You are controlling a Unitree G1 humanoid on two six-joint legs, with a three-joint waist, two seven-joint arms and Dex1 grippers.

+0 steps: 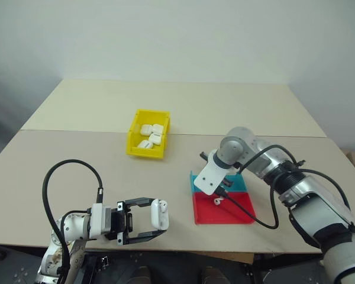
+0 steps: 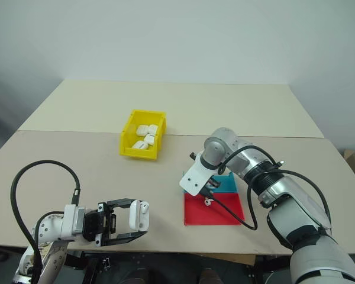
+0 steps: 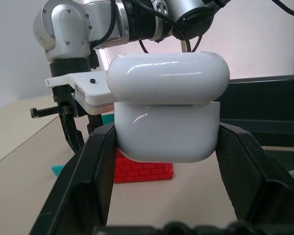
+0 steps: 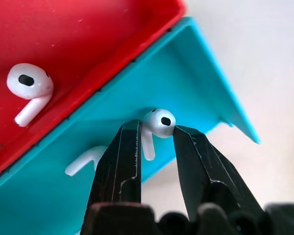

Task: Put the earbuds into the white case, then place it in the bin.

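Earbuds are what I am after right now, and from the left eye view I see one earbud (image 1: pixel 217 201) lying in the red tray (image 1: pixel 236 216) near the table's front edge, with the blue tray (image 1: pixel 196 183) touching it on the far side and my right gripper (image 1: pixel 220 188) reaching down over the two. My left gripper (image 1: pixel 160 225) sits low at the front, its fingers clamped on the white case (image 1: pixel 159 213), whose lid stands flipped up. The yellow bin (image 1: pixel 135 133) is well apart, farther back on the table (image 1: pixel 77 118), with several white cases already inside. In the right eye view the layout reads the same, the case (image 2: pixel 141 214) held out sideways toward the trays. The left wrist view shows the case (image 3: pixel 166 129) squeezed at its lower body between both fingers, which are as closed as the case lets them be; the lid (image 3: pixel 167 78) hangs open above. The right wrist view shows my right fingers narrowly parted around a second earbud (image 4: pixel 159 125) in the blue tray (image 4: pixel 196 93), pinching its rounded head, stem hanging down; a third earbud (image 4: pixel 85 160) lies just beside it and another (image 4: pixel 29 88) in the red tray (image 4: pixel 88 39). I judge these buds very light, hard and glossy, so slippery; I would grip across the head where it is widest, gently, since a hard pinch could squirt it out. The case also looks slick but stiff, best held by its flat sides.
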